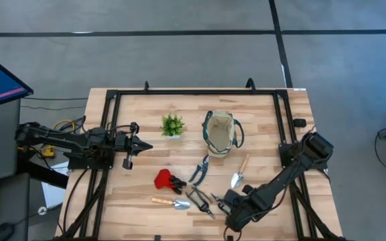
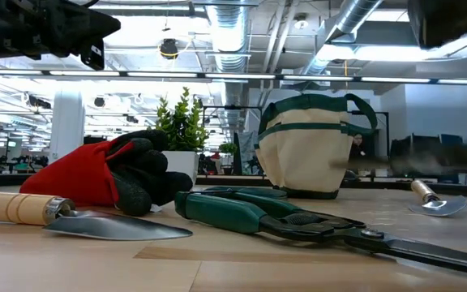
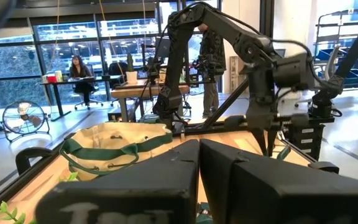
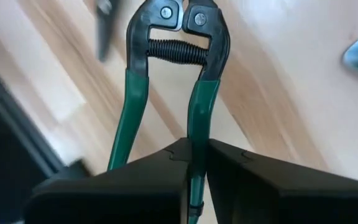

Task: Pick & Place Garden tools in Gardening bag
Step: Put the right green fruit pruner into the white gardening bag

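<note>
A grey floor [image 1: 179, 60] is seen around the wooden table [image 1: 153, 107]; ceiling ducts [image 2: 233, 32], tall windows [image 3: 61, 56] and a floor fan [image 3: 25, 118] are shown beyond.

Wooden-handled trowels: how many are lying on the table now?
2. One trowel lies beside the red-and-black glove; the other trowel lies near the gardening bag. Another may be hidden inside the bag.

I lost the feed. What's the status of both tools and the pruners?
Right tool shut on one green pruner handle, table's near edge. Left tool shut, idle. Bag unobstructed.
</note>
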{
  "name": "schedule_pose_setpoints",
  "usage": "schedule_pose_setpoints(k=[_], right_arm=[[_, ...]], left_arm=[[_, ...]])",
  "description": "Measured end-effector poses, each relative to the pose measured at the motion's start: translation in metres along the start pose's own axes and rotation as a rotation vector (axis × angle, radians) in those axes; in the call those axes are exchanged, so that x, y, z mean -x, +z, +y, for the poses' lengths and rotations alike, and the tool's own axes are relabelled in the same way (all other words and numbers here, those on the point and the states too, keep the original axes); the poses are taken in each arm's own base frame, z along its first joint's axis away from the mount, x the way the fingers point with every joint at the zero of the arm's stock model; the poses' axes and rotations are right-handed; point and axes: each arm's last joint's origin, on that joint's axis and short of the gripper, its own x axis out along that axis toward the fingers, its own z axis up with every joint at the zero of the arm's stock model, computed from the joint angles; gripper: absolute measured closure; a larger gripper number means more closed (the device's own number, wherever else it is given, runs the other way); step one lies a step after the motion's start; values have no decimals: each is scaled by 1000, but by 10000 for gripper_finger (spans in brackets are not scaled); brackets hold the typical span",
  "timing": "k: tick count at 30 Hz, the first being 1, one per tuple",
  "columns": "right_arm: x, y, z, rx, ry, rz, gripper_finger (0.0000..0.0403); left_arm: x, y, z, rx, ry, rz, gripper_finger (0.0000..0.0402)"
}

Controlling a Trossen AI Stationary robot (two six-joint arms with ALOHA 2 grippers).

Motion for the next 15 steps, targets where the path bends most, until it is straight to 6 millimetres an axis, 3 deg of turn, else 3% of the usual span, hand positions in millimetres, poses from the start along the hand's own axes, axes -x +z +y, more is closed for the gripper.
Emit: schedule_pose_setpoints(k=[15], right_arm=[[61, 29, -14, -90, 117, -221, 387]], left_arm=[[0, 0, 0, 0, 0, -1, 399]])
